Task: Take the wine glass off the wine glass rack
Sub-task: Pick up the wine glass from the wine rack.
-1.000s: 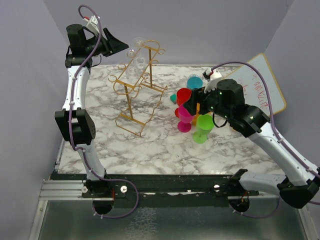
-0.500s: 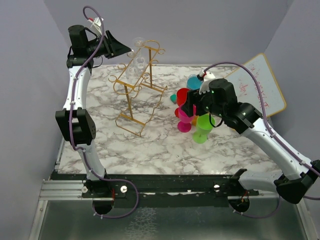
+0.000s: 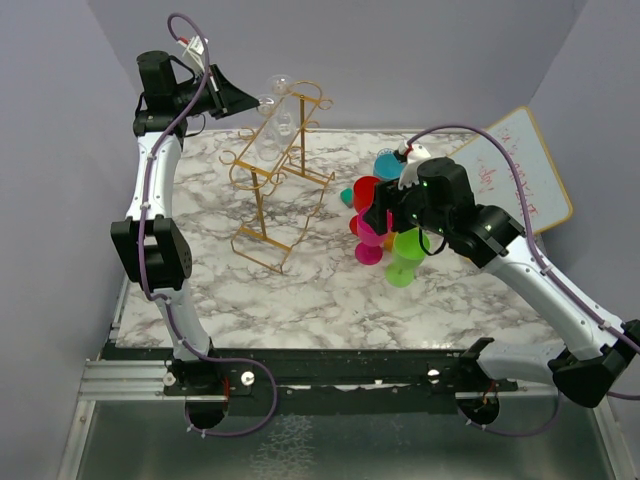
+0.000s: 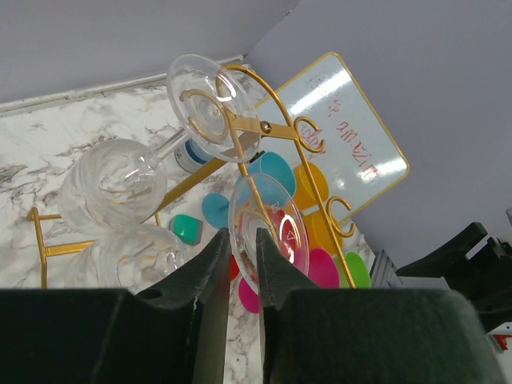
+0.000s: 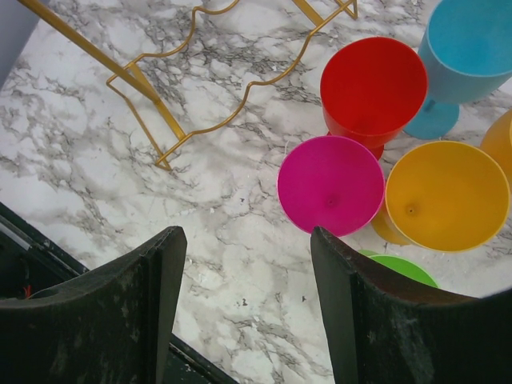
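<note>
The wine glass rack [image 3: 278, 175], a gold wire stand, stands at the back left of the marble table and leans a little. Clear wine glasses hang upside down on it. My left gripper [image 3: 258, 100] is at the rack's top. In the left wrist view the left gripper [image 4: 244, 250] is shut on the round clear foot of one wine glass [image 4: 270, 228]. A second glass's foot [image 4: 210, 108] and bowl [image 4: 112, 188] hang beside it on a gold arm [image 4: 272, 128]. My right gripper [image 3: 375, 215] is open and empty above the table [image 5: 244, 264], right of the rack's base [image 5: 184, 120].
A cluster of coloured plastic goblets stands mid-right: red [image 5: 372, 84], magenta [image 5: 332, 196], yellow [image 5: 444, 196], blue [image 5: 472, 40] and green [image 3: 405, 255]. A whiteboard [image 3: 520, 165] lies at the back right. A small teal cap [image 4: 186, 227] lies near the goblets.
My left gripper has moved right onto the glass foot at the rack's top, and the rack top has shifted slightly right. My right arm moved a little left, then stayed.
</note>
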Controlling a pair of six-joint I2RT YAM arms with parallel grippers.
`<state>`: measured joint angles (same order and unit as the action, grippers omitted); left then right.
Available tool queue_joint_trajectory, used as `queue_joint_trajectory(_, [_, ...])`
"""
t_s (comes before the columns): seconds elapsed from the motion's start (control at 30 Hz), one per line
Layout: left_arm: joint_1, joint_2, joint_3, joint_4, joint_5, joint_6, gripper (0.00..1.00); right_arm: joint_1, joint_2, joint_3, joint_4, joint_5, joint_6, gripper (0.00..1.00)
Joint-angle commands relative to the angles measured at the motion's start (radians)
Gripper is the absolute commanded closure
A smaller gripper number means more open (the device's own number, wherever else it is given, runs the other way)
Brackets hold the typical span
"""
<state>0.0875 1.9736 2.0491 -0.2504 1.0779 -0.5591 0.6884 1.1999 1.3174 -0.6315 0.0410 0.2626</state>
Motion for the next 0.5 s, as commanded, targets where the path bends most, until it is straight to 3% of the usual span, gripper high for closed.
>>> queue_joint_trajectory(0.0, [-0.006,0.001,0.015,-0.018,0.043,0.018,0.85,0.004,0.002,0.017,-0.026,0.023,0.008,0.31])
queue_joint_trajectory(0.17, [-0.005,0.007,0.022,-0.026,0.043,0.021,1.0,0.003,0.0,0.016,-0.03,0.031,0.006,0.3])
queue_joint_trajectory(0.47, [0.005,0.021,0.078,-0.036,0.028,-0.005,1.0,0.003,0.006,0.022,-0.029,0.036,0.001,0.3])
